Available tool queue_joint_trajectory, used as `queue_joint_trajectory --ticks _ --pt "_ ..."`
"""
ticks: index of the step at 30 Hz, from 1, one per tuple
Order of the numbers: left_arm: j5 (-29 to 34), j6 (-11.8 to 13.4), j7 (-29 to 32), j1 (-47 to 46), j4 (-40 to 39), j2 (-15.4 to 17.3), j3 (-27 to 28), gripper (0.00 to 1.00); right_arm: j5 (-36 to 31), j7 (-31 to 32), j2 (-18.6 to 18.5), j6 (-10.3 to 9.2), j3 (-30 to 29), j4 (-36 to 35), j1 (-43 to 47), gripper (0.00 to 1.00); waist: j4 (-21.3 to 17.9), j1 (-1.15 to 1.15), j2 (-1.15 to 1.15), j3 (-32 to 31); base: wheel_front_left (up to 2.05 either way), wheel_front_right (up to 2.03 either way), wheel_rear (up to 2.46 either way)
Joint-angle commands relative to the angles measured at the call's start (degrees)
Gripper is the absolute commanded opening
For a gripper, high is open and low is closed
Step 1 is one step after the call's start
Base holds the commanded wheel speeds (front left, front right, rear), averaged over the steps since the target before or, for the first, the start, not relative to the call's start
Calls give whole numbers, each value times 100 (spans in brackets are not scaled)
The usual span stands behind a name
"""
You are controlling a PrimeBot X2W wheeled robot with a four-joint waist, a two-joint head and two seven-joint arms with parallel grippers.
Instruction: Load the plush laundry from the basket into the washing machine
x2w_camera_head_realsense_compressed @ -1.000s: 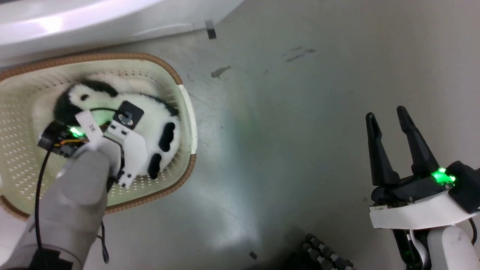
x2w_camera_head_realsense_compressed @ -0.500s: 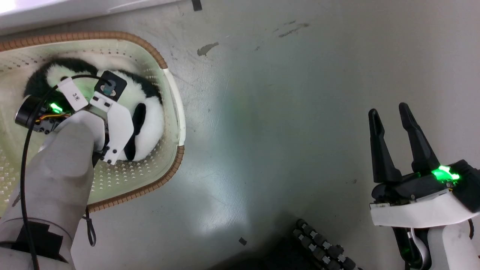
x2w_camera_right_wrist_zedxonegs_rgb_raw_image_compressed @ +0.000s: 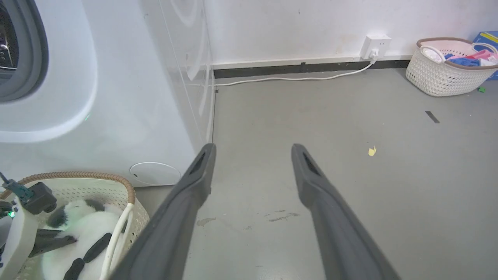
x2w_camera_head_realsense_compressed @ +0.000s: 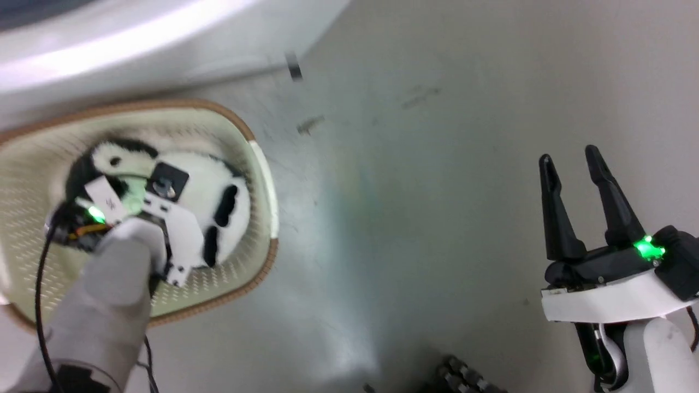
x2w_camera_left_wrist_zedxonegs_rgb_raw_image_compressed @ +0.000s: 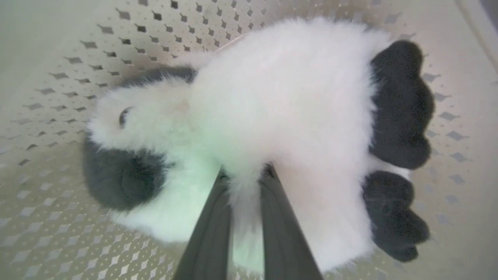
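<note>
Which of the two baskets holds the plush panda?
The cream perforated brown-rimmed basket beside the white washing machine; the left claw grips the black-and-white panda. The far white woven basket holds coloured clothes.

The fluffy white plush panda with black limbs [x2w_camera_left_wrist_zedxonegs_rgb_raw_image_compressed: 280,97] lies on its side inside the cream perforated plastic basket with brown rim [x2w_camera_head_realsense_compressed: 33,164], which stands just beside the large white washing machine [x2w_camera_right_wrist_zedxonegs_rgb_raw_image_compressed: 116,97]

left pincer [x2w_camera_left_wrist_zedxonegs_rgb_raw_image_compressed: 246,174]: tips buried in plush panda [x2w_camera_left_wrist_zedxonegs_rgb_raw_image_compressed: 288,97] fur.
basket [x2w_camera_head_realsense_compressed: 262,164]: left end cut by the head view's edge.
washing machine [x2w_camera_head_realsense_compressed: 136,49]: beyond the basket, blurred, cropped.
</note>
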Motion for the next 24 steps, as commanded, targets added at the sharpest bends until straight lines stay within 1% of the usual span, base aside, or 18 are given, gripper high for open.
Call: queue_joint_trajectory --ticks 1,2,3,4,5,10,14,17,21,24 --pt "-79 54 -214 154 -12 -99 57 0 -110 -25 -5 -5 -67 34 89 100 287 0 0 -642 0 0 0" --pt "-79 54 -214 154 -12 -99 57 0 -110 -25 -5 -5 -67 34 89 100 287 0 0 -642 0 0 0" --pt "-139 68 -322 223 -16 -154 94 0 -168 -25 -5 -5 -91 44 129 100 338 0 0 -777 0 0 0" --pt "-267 107 -578 390 -25 -258 178 0 -271 -25 -5 -5 -144 65 206 100 448 0 0 -1095 0 0 0" --pt "-267 107 -578 390 -25 -258 178 0 -271 -25 -5 -5 -144 65 206 100 448 0 0 -1095 0 0 0" --pt "-446 126 -1170 822 -129 -480 251 0 -523 -25 -5 -5 -260 108 401 100 742 0 0 -1779 0 0 0" --pt "-552 158 -1376 1187 -443 -590 302 0 -680 -25 -5 -5 -312 123 530 100 962 0 0 -2242 0 0 0" --pt "-629 196 -1409 1488 -895 -626 369 0 -766 -25 -5 -5 -366 143 623 100 1094 0 0 -2517 0 0 0" --pt "-682 301 -1413 1994 -1932 -633 503 0 -838 -25 -5 -5 -520 155 770 100 1302 0 0 -2802 0 0 0" --pt "-681 414 -1414 2381 -2711 -580 627 0 -895 -25 -5 -5 -530 159 843 100 1380 0 0 -2953 0 0 0"
